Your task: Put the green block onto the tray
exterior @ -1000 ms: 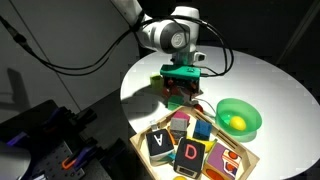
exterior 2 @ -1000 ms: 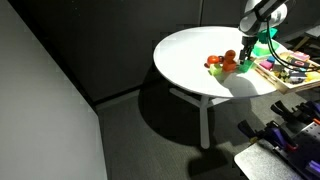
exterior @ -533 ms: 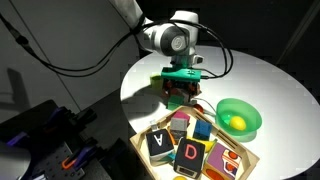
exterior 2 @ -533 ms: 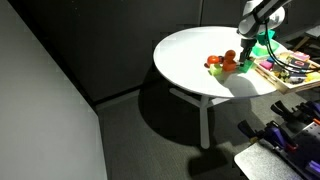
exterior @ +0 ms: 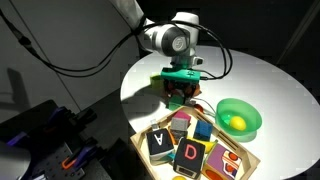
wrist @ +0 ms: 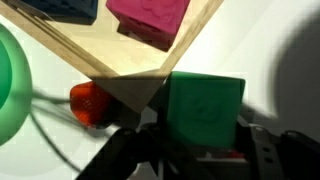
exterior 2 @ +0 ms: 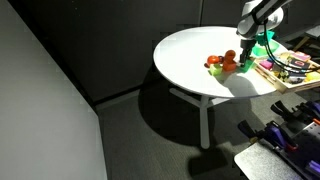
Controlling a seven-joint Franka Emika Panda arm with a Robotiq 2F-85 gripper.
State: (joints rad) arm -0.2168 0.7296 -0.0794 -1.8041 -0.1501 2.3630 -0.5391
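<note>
Pinched the green block (wrist: 205, 108) between the gripper (wrist: 197, 152) fingers, pressed in on two opposite sides. Hung just short of the wooden tray (wrist: 140, 50) corner, near the round table (exterior: 250, 75) edge where the tray sat. Looked light, rigid and smooth, unlikely to break; best held on flat opposite faces, as here. Showed the grip clearly only in the wrist view. Showed lettered blocks (exterior: 188, 152) crowding the tray, and a green bowl (exterior: 238, 118) beside it, in an exterior view.
</note>
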